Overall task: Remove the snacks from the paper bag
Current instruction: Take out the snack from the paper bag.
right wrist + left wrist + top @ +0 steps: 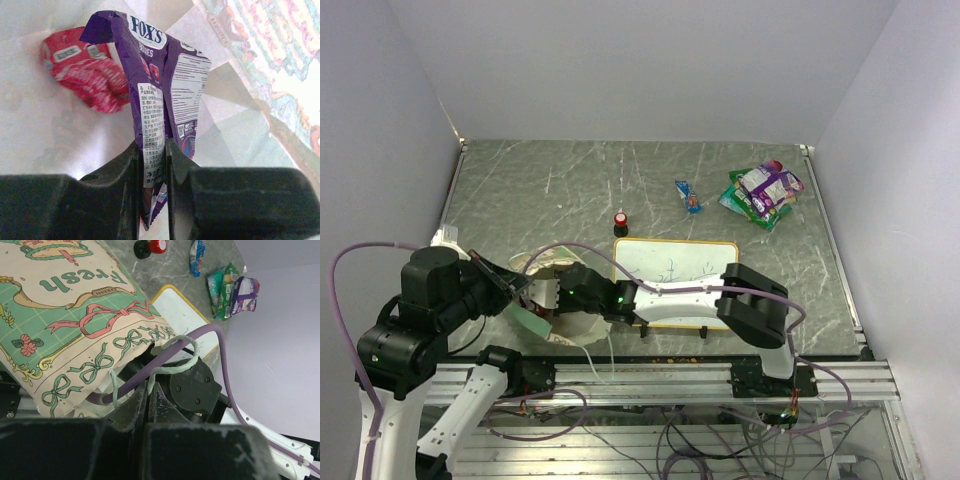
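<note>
So the big thing here is the grey marbled table (570, 180). The paper bag (60, 330) stands upright at the near-left corner, cream with green ribbon prints and "Fresh" across it. Just to its right sits the wood-framed whiteboard (675, 265).

The right arm reaches leftward across the near edge of the whiteboard and goes into the mouth of the bag. Inside, the right gripper (152, 155) is clamped on the bottom edge of a purple packet (155, 75), with the foil squeezed flat between the jaws and the packet standing up out of them. A red packet (85, 75) lies in the bag just beyond it, to the left.

The left gripper (148, 395) is at the bag's edge with its jaws pressed together. The bag's mint string handle (175, 366) runs down into the pinch, so it looks like it's holding the bag by that.

Outside the bag, a pile of packets (763, 192) (green and purple-and-white) sits at the far-right corner. A small blue packet (688, 195) lies near it on the left. The tiny red-topped knob (621, 220) stands just beyond the whiteboard's far-left corner.
</note>
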You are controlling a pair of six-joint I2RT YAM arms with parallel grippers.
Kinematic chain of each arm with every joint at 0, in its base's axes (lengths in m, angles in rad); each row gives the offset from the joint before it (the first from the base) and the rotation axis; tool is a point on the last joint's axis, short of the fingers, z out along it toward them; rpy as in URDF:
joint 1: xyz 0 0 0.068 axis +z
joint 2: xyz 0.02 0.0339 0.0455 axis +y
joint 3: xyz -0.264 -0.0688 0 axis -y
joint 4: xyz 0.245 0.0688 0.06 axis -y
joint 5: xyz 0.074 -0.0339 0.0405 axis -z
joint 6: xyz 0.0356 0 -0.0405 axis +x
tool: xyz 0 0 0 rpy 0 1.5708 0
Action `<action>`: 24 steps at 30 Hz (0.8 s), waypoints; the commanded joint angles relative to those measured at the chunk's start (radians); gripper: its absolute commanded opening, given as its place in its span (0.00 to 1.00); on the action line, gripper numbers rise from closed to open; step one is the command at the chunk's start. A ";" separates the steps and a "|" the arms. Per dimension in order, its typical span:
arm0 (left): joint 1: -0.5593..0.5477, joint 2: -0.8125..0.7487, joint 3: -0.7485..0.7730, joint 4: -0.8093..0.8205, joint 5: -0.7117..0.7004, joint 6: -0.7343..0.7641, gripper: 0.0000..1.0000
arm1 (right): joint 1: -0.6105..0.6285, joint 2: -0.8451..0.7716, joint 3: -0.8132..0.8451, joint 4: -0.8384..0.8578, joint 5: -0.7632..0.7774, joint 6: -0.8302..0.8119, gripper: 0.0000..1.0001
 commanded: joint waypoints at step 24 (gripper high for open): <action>0.002 -0.058 0.022 0.028 -0.086 -0.070 0.07 | 0.024 -0.375 -0.218 -0.012 -0.122 0.162 0.00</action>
